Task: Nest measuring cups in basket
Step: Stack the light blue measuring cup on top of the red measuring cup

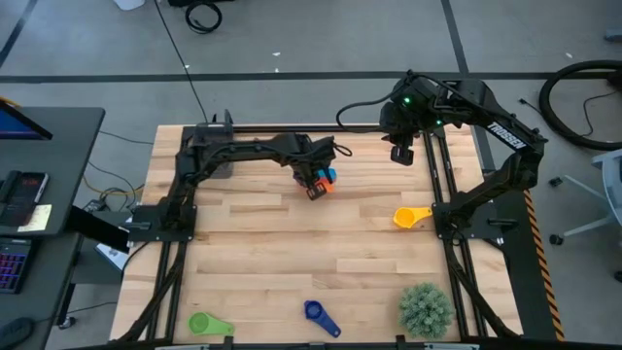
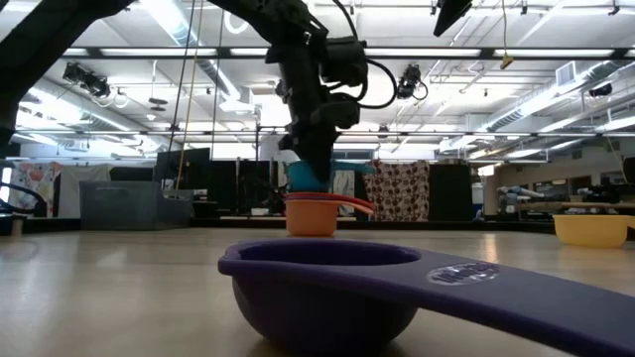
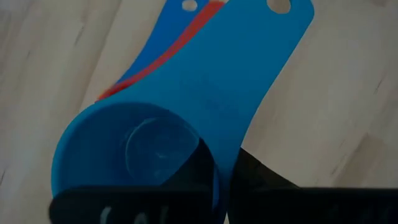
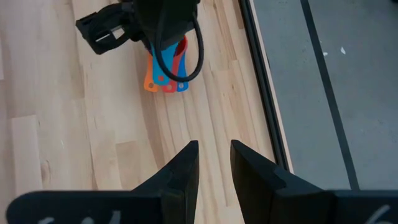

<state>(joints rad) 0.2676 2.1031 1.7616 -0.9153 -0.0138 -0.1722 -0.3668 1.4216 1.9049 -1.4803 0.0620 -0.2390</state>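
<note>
Light blue cup (image 3: 140, 155) sits atop cup stack (image 2: 313, 210) at table centre-far, its wall pinched by left gripper (image 1: 317, 183). Yellow cup (image 1: 410, 216) right; green cup (image 1: 206, 324), dark blue cup (image 1: 319, 315) near edge. Right gripper (image 4: 214, 158) hovers far right, fingers slightly apart, empty.

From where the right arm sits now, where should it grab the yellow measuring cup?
Take the yellow measuring cup by its short flat handle, which points toward the table's right edge. Come straight down from above with the right hand. The cup stands alone on bare wood, with its handle tip close to the right arm's base.
</note>
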